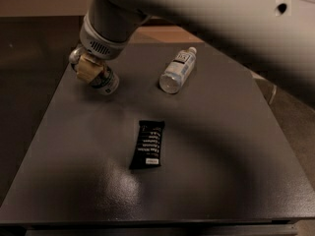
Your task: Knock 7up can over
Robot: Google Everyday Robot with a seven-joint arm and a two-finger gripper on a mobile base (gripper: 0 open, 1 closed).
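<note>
Aluminium 7up can [107, 82], one, tilts at the matte grey surface's [206, 171] far-left corner under the tan-padded gripper [88, 69], open or closed I cannot tell, one clear plastic bottle [177, 72] and one flat black wrapper [148, 144] lying apart.

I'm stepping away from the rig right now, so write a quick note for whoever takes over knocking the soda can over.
Hand: at the far left corner of the table, against the soda can.
Soda can: tilted steeply, silver top pointing far left, partly hidden by the hand.
Done: can tipped off upright.
Left: lay it flat, let go if gripping it, then lift the hand clear.
Water bottle and snack bar lie apart from it.
</note>
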